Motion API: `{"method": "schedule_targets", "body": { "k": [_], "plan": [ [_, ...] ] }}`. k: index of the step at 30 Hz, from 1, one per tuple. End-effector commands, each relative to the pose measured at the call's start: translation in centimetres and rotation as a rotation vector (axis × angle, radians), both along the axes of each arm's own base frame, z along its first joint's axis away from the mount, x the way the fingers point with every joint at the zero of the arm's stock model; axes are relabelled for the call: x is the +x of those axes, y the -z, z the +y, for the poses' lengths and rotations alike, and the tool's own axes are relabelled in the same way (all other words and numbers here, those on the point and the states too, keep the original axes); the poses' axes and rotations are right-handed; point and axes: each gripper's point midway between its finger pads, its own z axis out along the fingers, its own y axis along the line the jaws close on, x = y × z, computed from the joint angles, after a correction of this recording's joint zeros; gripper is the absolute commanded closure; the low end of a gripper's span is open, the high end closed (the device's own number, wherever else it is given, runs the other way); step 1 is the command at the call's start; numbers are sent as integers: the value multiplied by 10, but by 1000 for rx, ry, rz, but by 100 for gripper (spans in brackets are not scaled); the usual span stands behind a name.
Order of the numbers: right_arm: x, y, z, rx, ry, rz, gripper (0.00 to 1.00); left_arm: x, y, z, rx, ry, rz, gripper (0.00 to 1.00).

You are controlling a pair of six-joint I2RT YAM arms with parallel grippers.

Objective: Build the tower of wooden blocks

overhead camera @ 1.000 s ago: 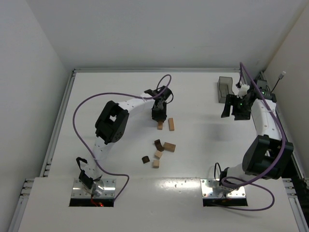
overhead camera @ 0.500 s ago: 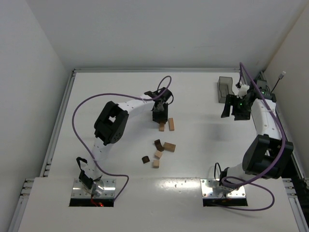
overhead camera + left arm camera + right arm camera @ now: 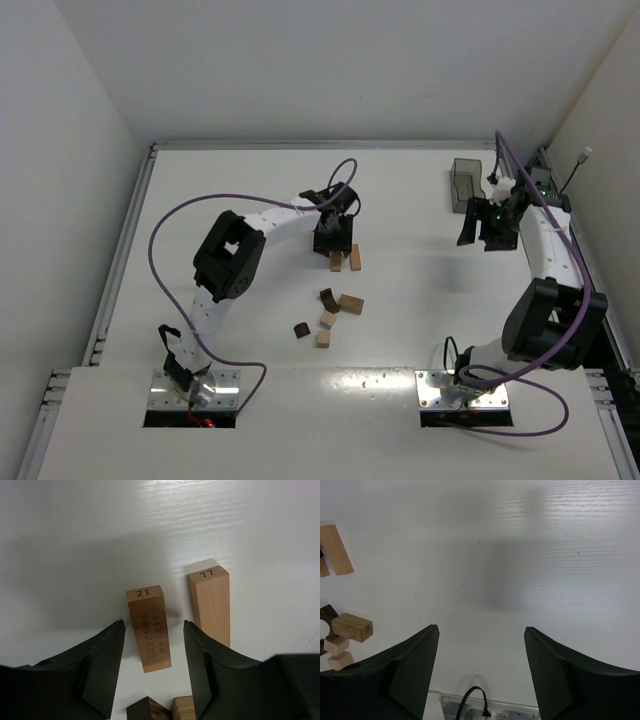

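The wood blocks lie loose on the white table; no tower stands. Two light tan bars lie side by side, one marked 21 (image 3: pixel 148 630) (image 3: pixel 337 262) and another (image 3: pixel 210 605) (image 3: pixel 355 257) to its right. My left gripper (image 3: pixel 153 625) (image 3: pixel 333 238) is open, low over the marked bar, which lies between the fingers with a gap on each side. Nearer me lie a dark brown block (image 3: pixel 327 298), a tan block (image 3: pixel 351 303), a small tan cube (image 3: pixel 328 320), another dark piece (image 3: pixel 301 329) and a tan cube (image 3: pixel 323 338). My right gripper (image 3: pixel 481 628) (image 3: pixel 485 225) is open and empty, far right.
A translucent grey bin (image 3: pixel 463 185) stands at the back right, just behind the right gripper. A purple cable loops over the left arm (image 3: pixel 230 255). The right wrist view shows the table's metal front edge (image 3: pixel 485 710) and the block cluster (image 3: pixel 352 627) at its left border.
My left gripper has shifted slightly to the right over the marked tan bar, which now lies closer to the other bar. The right arm has not moved.
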Motion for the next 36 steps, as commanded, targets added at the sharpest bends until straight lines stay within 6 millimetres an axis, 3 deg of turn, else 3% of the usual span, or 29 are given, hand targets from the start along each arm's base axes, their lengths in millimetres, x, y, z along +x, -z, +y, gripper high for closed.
{"method": "schedule_targets", "body": {
  "k": [1,9,10,13,14,15,16,17,19,20,21,22,24,25,29,31,36],
  "plan": [
    [3,-1,2,0,-19,-21,34,1,-38,3,-1,7,-73,53],
    [8,0,19,16,-90,-41,36,13,-123,11,-52,18,-271,53],
    [11,-1,23,13,-105,-51,36,15,-142,13,-66,17,-317,53],
    [17,1,49,2,-191,-58,37,13,-150,25,-12,92,-367,53],
    [17,11,68,11,-252,-26,39,10,-153,33,32,175,-398,51],
    [20,13,78,-1,-293,-21,40,4,-148,37,49,210,-390,51],
    [23,16,99,-21,-360,-20,40,-9,-123,51,81,237,-331,51],
    [28,21,104,-51,-381,-9,41,-9,-127,62,56,238,-339,51],
    [35,29,121,-62,-412,1,42,-23,-112,76,34,252,-299,52],
    [43,29,133,-63,-416,-12,44,-36,-92,88,68,250,-264,54],
    [48,41,140,-60,-404,19,47,-41,-86,99,83,236,-260,57],
    [54,47,138,-74,-379,29,50,-42,-81,103,105,229,-255,58],
    [58,61,142,-71,-362,64,54,-36,-86,107,103,201,-276,60],
    [57,75,146,-75,-355,103,57,-36,-75,107,117,204,-251,61],
    [63,99,153,-119,-273,145,63,-24,-68,108,118,158,-223,61],
    [63,104,149,-176,-254,151,65,-26,-61,106,94,148,-189,61],
    [62,113,166,-193,-203,184,68,-22,-35,107,104,79,-128,64]
  ]
}}
